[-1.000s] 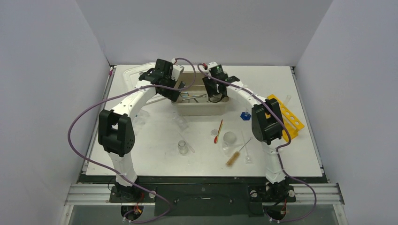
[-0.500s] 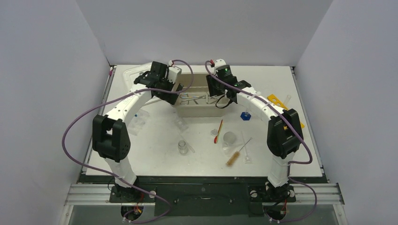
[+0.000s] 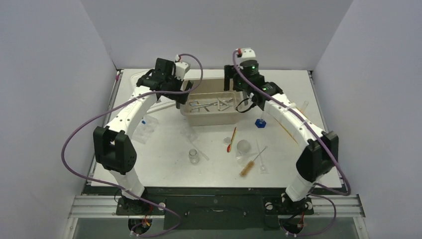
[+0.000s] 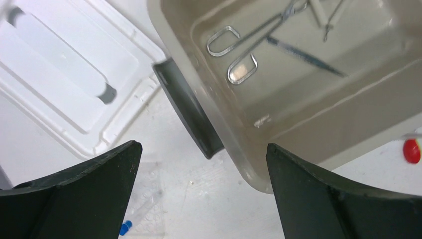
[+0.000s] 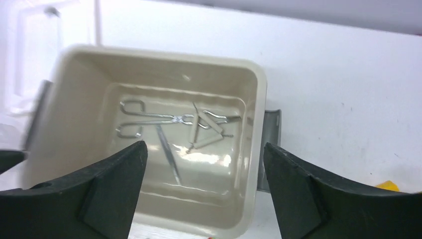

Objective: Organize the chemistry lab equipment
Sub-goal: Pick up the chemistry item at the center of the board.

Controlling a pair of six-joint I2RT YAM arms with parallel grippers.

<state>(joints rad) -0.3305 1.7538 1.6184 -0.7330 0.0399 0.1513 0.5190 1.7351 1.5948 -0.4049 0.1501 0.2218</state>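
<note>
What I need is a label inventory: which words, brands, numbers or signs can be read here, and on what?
No text can be read in any view.
On the tub: a small raised mark on its inner wall, too blurred to read.
On the beaker: too small to tell whether there is any print.
On the lid: no print shows.

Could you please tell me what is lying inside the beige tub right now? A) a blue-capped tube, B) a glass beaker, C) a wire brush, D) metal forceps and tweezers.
D: the right wrist view shows metal forceps and tweezers lying on the floor of the beige tub.
</note>
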